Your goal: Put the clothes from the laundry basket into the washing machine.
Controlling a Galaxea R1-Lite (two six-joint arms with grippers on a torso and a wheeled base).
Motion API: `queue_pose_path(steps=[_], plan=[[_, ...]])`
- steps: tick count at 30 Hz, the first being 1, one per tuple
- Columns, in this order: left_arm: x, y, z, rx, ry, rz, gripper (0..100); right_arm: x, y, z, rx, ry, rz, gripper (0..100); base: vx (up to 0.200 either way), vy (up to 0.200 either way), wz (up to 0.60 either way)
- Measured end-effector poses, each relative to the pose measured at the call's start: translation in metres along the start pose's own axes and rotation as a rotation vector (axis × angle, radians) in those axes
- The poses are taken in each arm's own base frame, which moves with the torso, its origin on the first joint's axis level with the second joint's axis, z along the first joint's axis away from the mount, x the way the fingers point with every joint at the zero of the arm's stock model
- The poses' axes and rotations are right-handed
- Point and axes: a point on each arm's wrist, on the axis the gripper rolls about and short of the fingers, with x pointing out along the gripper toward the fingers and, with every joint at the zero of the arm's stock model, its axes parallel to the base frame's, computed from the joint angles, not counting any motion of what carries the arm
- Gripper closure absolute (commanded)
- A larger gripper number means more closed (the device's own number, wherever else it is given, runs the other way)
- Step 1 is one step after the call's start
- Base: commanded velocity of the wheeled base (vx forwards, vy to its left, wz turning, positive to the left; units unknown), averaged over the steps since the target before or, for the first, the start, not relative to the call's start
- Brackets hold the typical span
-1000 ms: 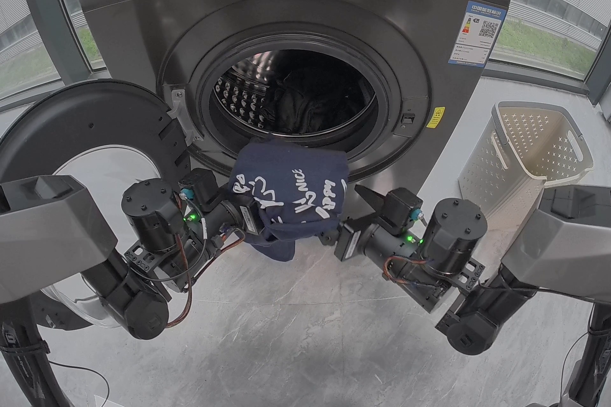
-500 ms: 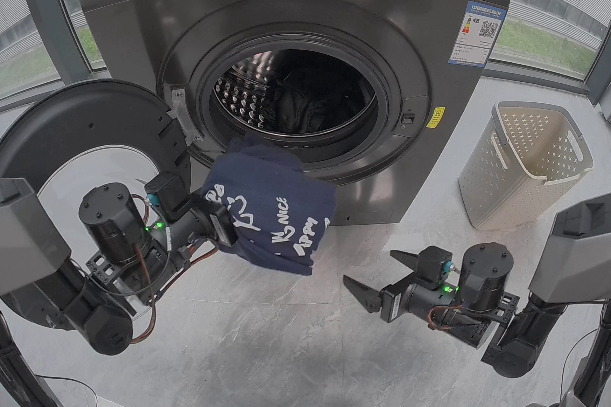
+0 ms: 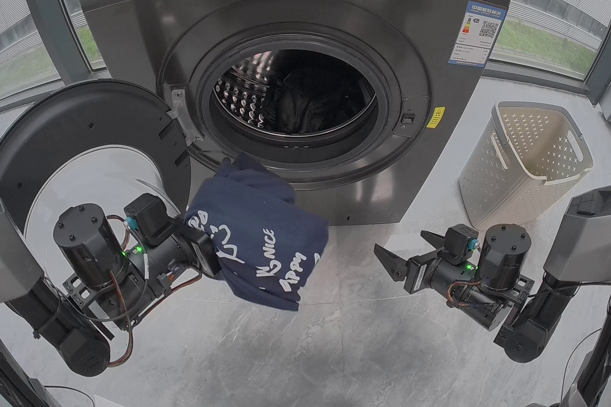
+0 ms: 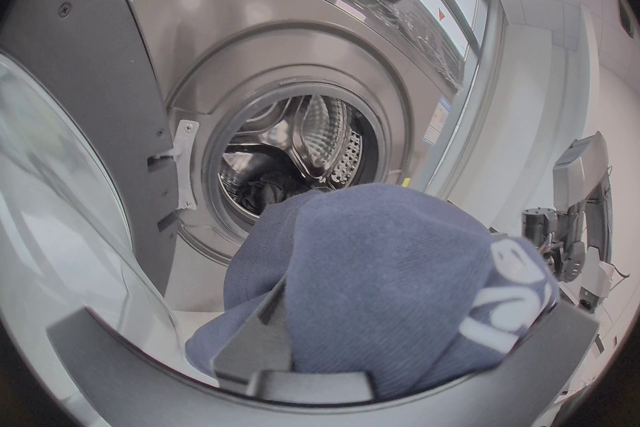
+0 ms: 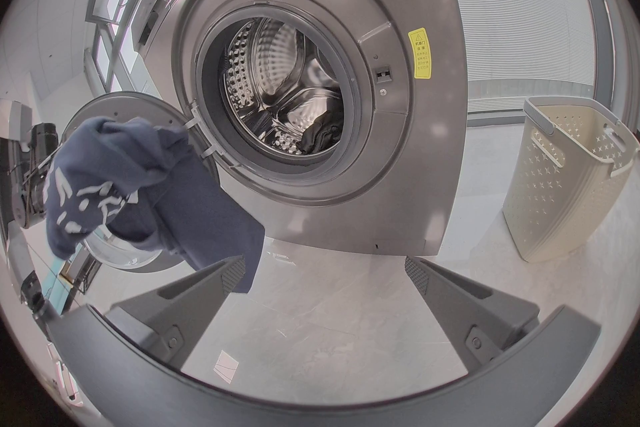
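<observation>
My left gripper [image 3: 213, 249] is shut on a navy garment with white lettering [image 3: 261, 236], held in the air low and left of the washing machine's open drum [image 3: 299, 93]. The cloth [image 4: 393, 281] drapes over the fingers and hides them; the same garment [image 5: 140, 195] hangs before the door. Dark clothes [image 3: 318, 103] lie inside the drum. My right gripper [image 3: 407, 249] stands open and empty above the floor, right of the garment, its fingers [image 5: 193, 301] spread wide. The cream laundry basket [image 3: 531, 163] stands on the floor at the right.
The round washer door [image 3: 83, 135] is swung open to the left, close behind my left arm. Grey floor tiles [image 3: 331, 338] lie free in front of the machine. Windows run behind it.
My right gripper moved down to the right, still open. The left arm pulled the garment up and left, away from the drum's rim.
</observation>
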Motion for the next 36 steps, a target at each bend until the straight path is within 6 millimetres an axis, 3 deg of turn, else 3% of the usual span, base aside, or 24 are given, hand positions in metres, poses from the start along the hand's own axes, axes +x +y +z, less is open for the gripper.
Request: queue_pose_path(steps=[7, 11, 16, 22, 31, 36], plan=[[-0.007, -0.011, -0.005, 0.002, 0.031, -0.045, 100, 0.004, 0.011, 0.000, 0.012, -0.017, 0.004, 0, 0.171, 0.000, 0.00], [-0.008, -0.014, -0.006, 0.006, 0.036, -0.056, 100, 0.006, 0.016, 0.002, 0.014, -0.032, 0.005, 0, 0.000, 0.000, 0.00], [-0.007, -0.017, -0.010, 0.007, 0.051, -0.065, 100, 0.008, 0.016, 0.002, 0.018, -0.035, 0.007, 0, 0.000, 0.000, 0.00], [-0.006, -0.019, -0.013, 0.005, 0.061, -0.073, 100, 0.008, 0.016, 0.002, 0.018, -0.034, 0.004, 0, 0.200, 0.000, 0.00], [-0.005, -0.022, -0.015, 0.010, 0.069, -0.083, 100, 0.008, 0.017, 0.000, 0.024, -0.026, 0.005, 0, 0.000, 0.000, 0.00], [-0.005, -0.024, -0.016, 0.011, 0.072, -0.092, 100, 0.008, 0.017, -0.002, 0.023, -0.021, 0.006, 0, 0.200, 0.000, 0.00]])
